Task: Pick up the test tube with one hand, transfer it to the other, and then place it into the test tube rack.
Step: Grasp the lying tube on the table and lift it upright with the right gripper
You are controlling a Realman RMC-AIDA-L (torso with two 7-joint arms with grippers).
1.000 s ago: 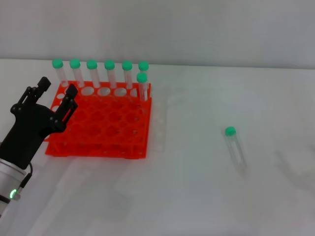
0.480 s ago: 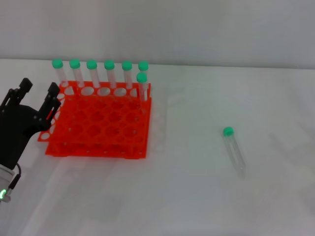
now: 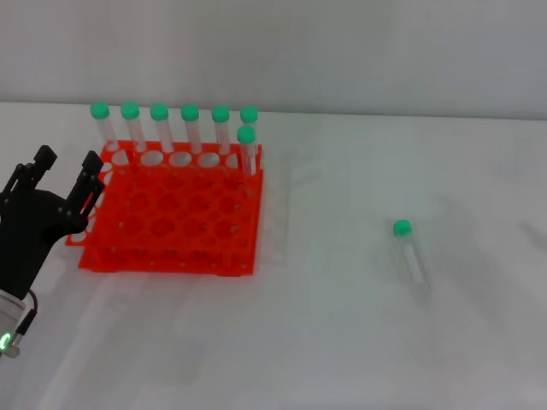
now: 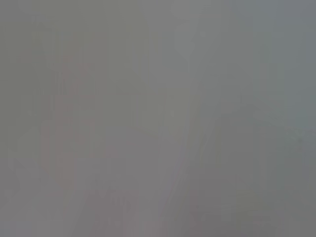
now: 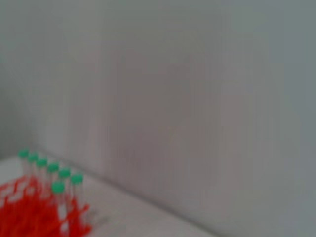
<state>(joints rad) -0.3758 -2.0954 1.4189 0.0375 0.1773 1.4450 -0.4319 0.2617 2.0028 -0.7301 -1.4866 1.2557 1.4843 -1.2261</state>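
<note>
Head view: your left gripper [image 3: 61, 173] hovers with fingers apart at the left edge of the test tube rack [image 3: 171, 224]; the test tube [image 3: 409, 256] lies flat on the table [image 3: 342, 342], well right of it | Left wrist view: nothing discernible | Right wrist view: rack [image 5: 34, 215] with capped tubes [image 5: 58, 190]; your right gripper is out of sight.

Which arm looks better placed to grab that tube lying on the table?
Probably the right: the clear green-capped test tube lies on the robot's right side, while the black left gripper, open, sits far off beside the orange-red test tube rack. The right gripper is unseen.
</note>
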